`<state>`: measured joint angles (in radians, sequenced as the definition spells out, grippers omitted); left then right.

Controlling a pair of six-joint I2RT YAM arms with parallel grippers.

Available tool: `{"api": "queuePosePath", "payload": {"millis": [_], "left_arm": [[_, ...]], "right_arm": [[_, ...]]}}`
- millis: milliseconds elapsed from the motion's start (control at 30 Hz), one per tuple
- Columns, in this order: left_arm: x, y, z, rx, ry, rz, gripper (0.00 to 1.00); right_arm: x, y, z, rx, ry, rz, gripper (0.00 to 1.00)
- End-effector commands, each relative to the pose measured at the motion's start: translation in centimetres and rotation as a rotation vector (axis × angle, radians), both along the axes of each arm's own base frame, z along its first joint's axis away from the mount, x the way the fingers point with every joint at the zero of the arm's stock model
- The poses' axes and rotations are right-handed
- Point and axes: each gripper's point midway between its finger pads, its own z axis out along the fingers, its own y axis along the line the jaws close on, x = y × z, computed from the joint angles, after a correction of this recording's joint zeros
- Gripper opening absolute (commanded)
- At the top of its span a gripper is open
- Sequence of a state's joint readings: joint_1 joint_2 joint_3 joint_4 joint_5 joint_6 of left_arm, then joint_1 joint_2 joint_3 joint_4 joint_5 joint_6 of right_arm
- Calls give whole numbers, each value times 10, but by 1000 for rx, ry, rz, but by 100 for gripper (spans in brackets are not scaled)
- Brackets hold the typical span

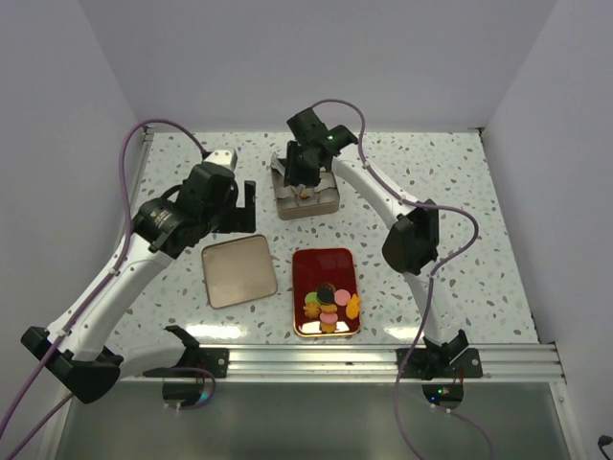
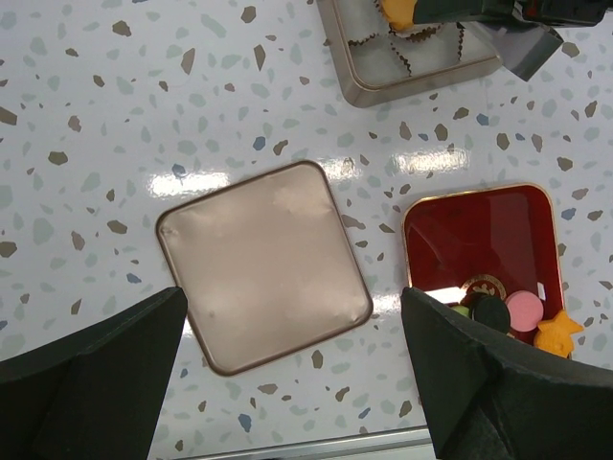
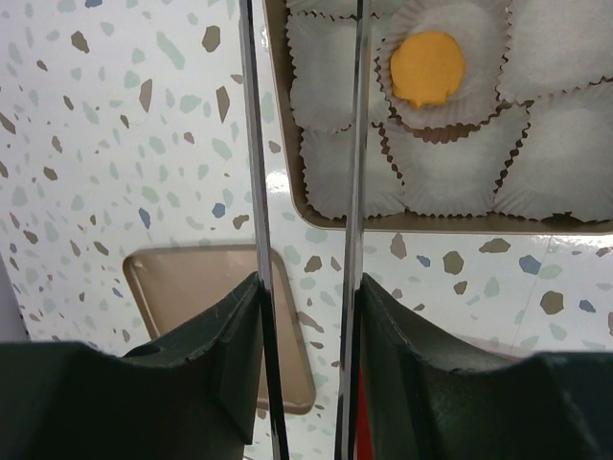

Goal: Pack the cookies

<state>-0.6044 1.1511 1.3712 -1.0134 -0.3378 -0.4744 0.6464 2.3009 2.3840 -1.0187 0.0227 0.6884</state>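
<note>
Several cookies (image 1: 329, 305) in orange, black, pink and green lie at the near end of the red tray (image 1: 326, 255); they also show in the left wrist view (image 2: 508, 311). One orange cookie (image 3: 428, 69) sits in a paper cup inside the open tin box (image 1: 306, 199). My right gripper (image 1: 305, 177) is partly open around the metal tongs (image 3: 255, 192) and holds them over the box; the tong arms stand apart with nothing between them. My left gripper (image 1: 245, 201) is open and empty above the tin lid (image 2: 263, 264).
The tin box (image 3: 431, 222) holds several empty white paper cups. The flat lid (image 1: 238, 270) lies left of the red tray (image 2: 479, 225). A metal rail runs along the near table edge. White walls close in the table.
</note>
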Motion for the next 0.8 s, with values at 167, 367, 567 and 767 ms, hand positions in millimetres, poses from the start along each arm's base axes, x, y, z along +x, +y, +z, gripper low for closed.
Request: {"api": "queuePosePath", "payload": {"millis": [167,367,567,767], "left_arm": [[7,0,16,6,-51,0,100],[7,0,17,2,-51,3,100],[9,4,21,11,-66,17,100],[10,6,28,11,-76,36,100]], "right_arm": [[8,4,11,40,-41,14,53],[7,3,23,49,-58,16,54],[-3,-4,58,71,-103,32,54],[-19,-14,82,77,-125,44,54]]}}
